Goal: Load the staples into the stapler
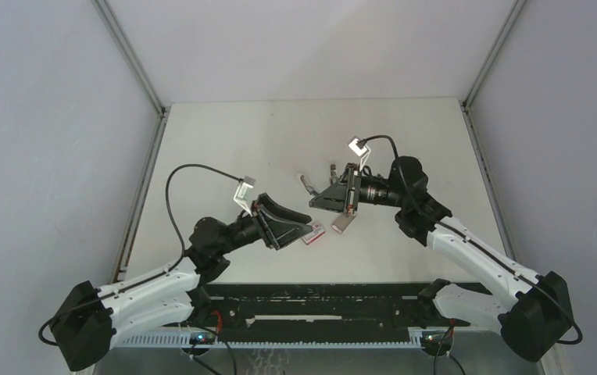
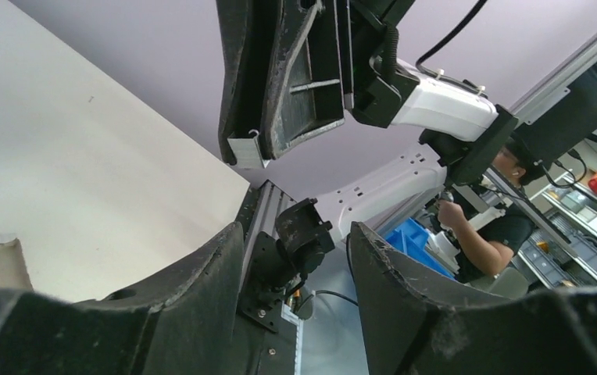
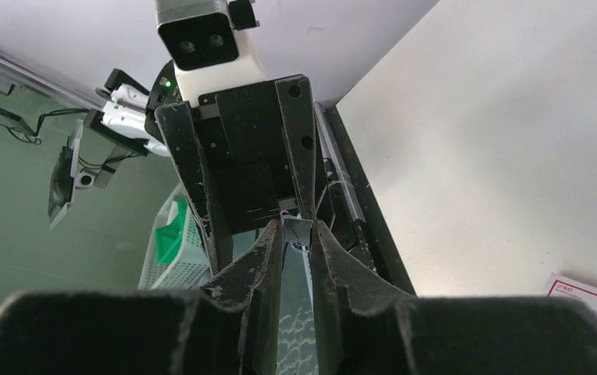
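Note:
My right gripper (image 1: pixel 315 201) is off the table and points left. In the right wrist view it (image 3: pixel 297 226) is shut on a short silvery staple strip (image 3: pixel 296 234). The strip also shows in the left wrist view (image 2: pixel 246 151), at the tips of the right gripper. My left gripper (image 1: pixel 299 228) faces it, open and empty (image 2: pixel 295 234). A small flat grey tray (image 1: pixel 342 223) lies under the right gripper. A small white-and-grey piece that looks like the stapler (image 1: pixel 307 185) lies just beyond, with a second small grey piece (image 1: pixel 333 173) beside it.
The red-and-white box sleeve (image 1: pixel 313 233) lies on the table right by my left fingertips. It also shows in the right wrist view (image 3: pixel 592 301). Metal frame rails (image 1: pixel 143 195) run along both sides of the table.

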Robot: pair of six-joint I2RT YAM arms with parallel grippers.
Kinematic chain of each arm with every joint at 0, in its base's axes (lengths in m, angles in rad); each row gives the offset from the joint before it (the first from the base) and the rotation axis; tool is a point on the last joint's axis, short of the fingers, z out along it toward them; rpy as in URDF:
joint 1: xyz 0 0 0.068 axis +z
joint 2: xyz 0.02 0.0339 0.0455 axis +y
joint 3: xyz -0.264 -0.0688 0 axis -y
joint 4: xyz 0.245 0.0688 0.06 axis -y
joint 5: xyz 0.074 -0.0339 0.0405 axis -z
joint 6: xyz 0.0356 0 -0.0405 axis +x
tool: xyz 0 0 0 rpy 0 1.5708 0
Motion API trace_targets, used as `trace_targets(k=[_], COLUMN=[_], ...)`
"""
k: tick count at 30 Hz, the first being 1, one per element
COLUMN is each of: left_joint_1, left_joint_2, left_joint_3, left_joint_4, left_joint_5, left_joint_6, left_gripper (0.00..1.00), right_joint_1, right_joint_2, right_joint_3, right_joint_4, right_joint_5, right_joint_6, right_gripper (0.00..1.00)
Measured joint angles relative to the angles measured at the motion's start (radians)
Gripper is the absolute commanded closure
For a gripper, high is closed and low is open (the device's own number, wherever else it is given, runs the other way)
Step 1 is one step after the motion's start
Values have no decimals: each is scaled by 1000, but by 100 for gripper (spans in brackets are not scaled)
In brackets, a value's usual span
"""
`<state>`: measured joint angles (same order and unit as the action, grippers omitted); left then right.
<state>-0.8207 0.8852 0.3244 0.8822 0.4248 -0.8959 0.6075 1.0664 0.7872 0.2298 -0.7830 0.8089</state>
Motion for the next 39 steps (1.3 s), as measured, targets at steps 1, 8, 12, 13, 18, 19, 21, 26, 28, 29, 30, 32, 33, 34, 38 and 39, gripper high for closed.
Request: trace_targets(k=[1,8,12,13,18,19,21,26,28,29,30,32,33,34,38,39], left_joint_1=[0,34,66,67,68,68,69,70,71,71,71,71,71,71,71,71], left_joint_2=[0,-95,-149,-156,-180,-184,-193,-231,-251,-260,-269,-283,-291,-299,-340,-349], left_joint_3=[1,1,1,1,3,3,3,3,2,0,-1,-2,-2,-3,-12,-15], left_joint_4=[0,-135,-244,-274,-481,-520,-585,-655,-658,-657,-658,-658,-659,-660,-663,-665], left_joint_5=[-1,-108,-166,-181,-291,-320,-375,-479,-512,-529,-544,-570,-583,-591,-624,-631], left_joint_6=[0,70,131,153,289,319,373,476,506,520,531,552,561,568,591,594], left_gripper=[41,36,36,36,36,36,35,35,34,34,34,34,34,34,34,34], right_joint_1=[0,-74,-89,-87,-61,-53,-37,-21,-17,-15,-11,-6,-3,0,13,16], right_joint_2=[-2,-8,12,24,114,142,213,375,452,488,531,604,642,676,800,828], right_joint_3=[0,-8,-8,-8,-5,3,40,148,202,225,254,300,325,346,427,446], right_joint_4=[-3,-164,-352,-396,-593,-634,-717,-838,-879,-895,-917,-954,-975,-989,-1069,-1082], right_joint_5=[2,153,415,484,798,855,964,1141,1205,1233,1270,1329,1361,1388,1510,1536], right_joint_6=[-6,-144,-229,-246,-311,-319,-332,-347,-351,-352,-354,-356,-357,-358,-362,-362], right_gripper=[83,83,83,83,83,83,83,84,84,84,84,84,84,84,84,84])
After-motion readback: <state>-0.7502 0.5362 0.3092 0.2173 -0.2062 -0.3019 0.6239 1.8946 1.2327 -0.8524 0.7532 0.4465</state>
